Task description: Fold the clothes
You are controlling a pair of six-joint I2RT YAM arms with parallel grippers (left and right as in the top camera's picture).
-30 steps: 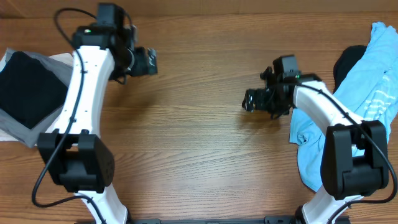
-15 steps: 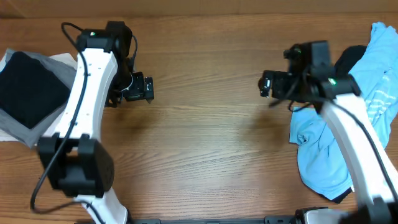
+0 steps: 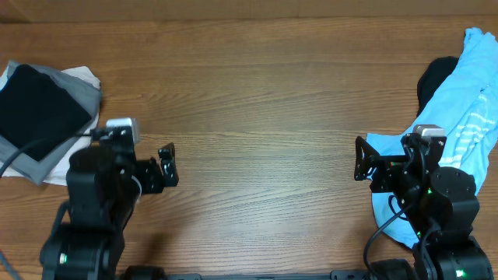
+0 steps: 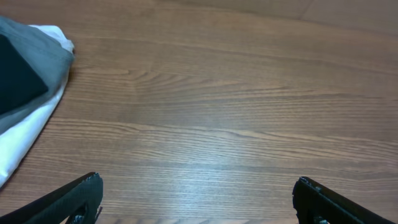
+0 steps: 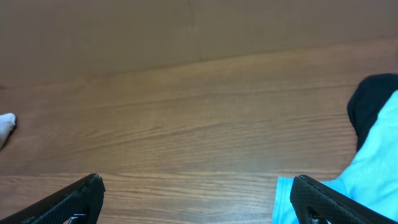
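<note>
The light blue shirt point(image 3: 469, 117) lies crumpled at the right edge of the table point(image 3: 257, 93), partly over a black garment point(image 3: 434, 76); neither is folded. At far left sits a folded pile point(image 3: 39, 117), apparently done. The left fingers point(image 4: 71, 204) and right fingers point(image 5: 323, 199) are spread wide and hold nothing. The task looks partway done.

Both arms sat folded compactly over their bases, the left hand point(image 3: 167, 165) and the right hand point(image 3: 363, 158) each on the inner side of its arm, level with one another and well apart, their black fingers point(image 4: 81, 196) spread wide with nothing held between them.
</note>
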